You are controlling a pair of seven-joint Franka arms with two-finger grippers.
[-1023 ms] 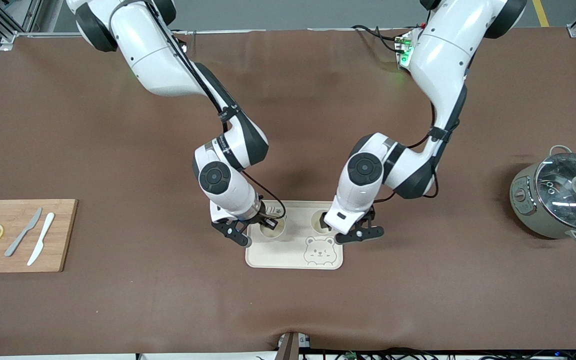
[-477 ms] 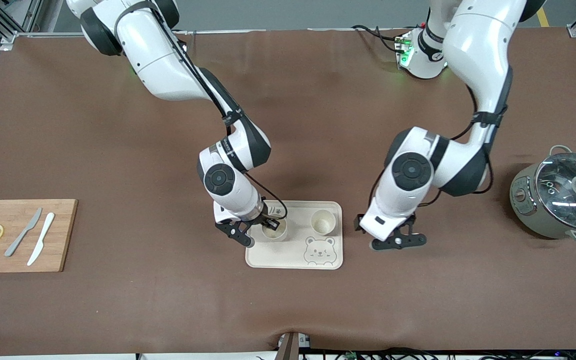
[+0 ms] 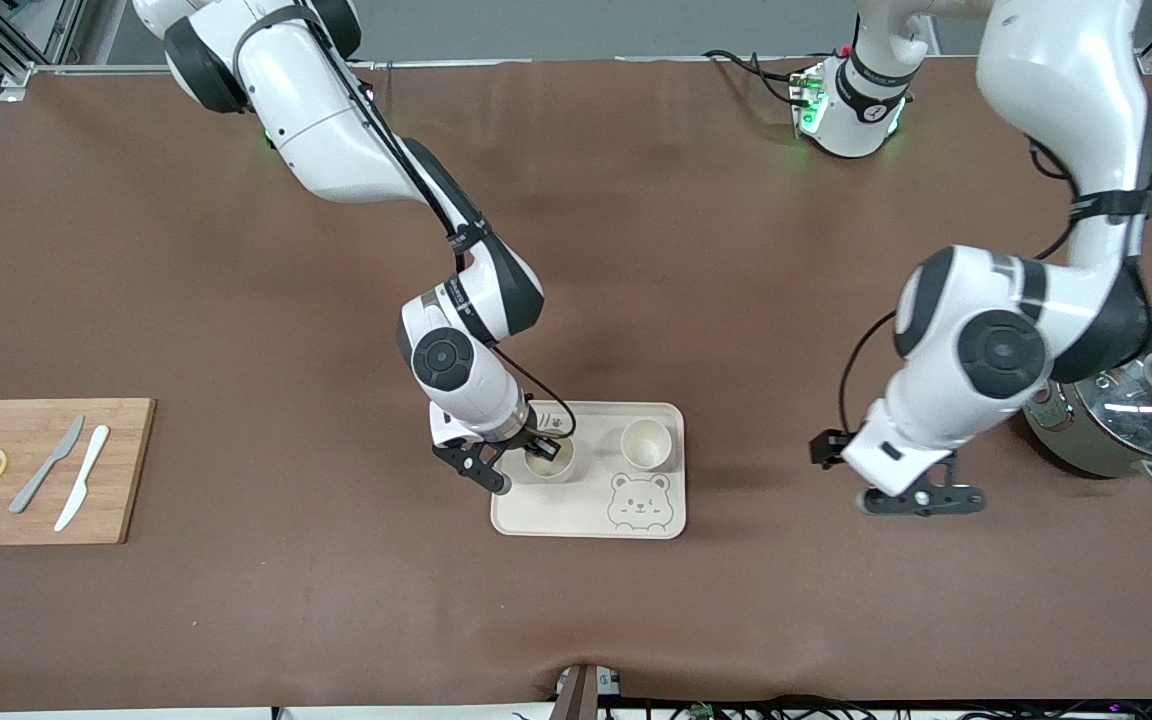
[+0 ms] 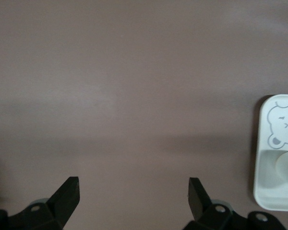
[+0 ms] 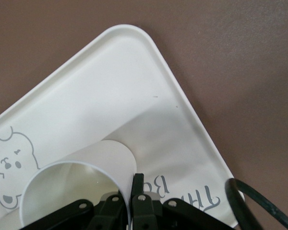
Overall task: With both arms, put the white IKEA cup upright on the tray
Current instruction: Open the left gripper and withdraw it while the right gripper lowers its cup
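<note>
The cream tray point(image 3: 586, 515) with the bear drawing lies at the table's middle, near the front camera. Two white cups stand upright on it. My right gripper point(image 3: 534, 453) is shut on the rim of the cup point(image 3: 548, 464) toward the right arm's end. In the right wrist view the fingers pinch that cup's wall point(image 5: 93, 167) over the tray point(image 5: 134, 86). The other cup point(image 3: 646, 445) stands free. My left gripper point(image 3: 921, 499) is open and empty, over bare table between tray and pot. The left wrist view shows its gripper point(image 4: 133, 184) and the tray's corner point(image 4: 281, 122).
A grey-green pot with a glass lid point(image 3: 1126, 400) stands at the left arm's end, close to the left arm's wrist. A wooden cutting board point(image 3: 36, 520) with two knives and lemon slices lies at the right arm's end. A brown mat covers the table.
My left gripper has left the free cup and moved from the tray toward the pot. That cup stays upright. The right gripper has held still on its cup.
</note>
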